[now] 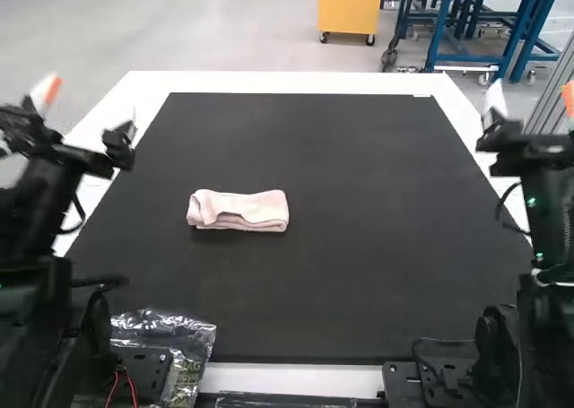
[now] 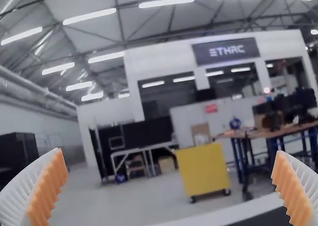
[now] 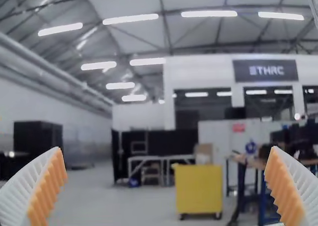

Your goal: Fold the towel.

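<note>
The pale pink towel (image 1: pixel 239 211) lies folded into a compact, thick bundle on the black mat, left of the middle, with a loose-looking flap on its upper layer. My left gripper (image 1: pixel 45 92) is raised beyond the mat's left side, well away from the towel; in the left wrist view the left gripper (image 2: pixel 171 186) has its ribbed fingers wide apart and nothing between them. At the right edge my right gripper (image 1: pixel 531 103) is also held up, and in the right wrist view the right gripper (image 3: pixel 166 186) stands open and holds nothing.
The black mat (image 1: pixel 359 273) covers most of the white table (image 1: pixel 287 82). A crumpled clear plastic bag (image 1: pixel 184 336) lies at the near left beside the left arm's base. Both arms stand at the near corners.
</note>
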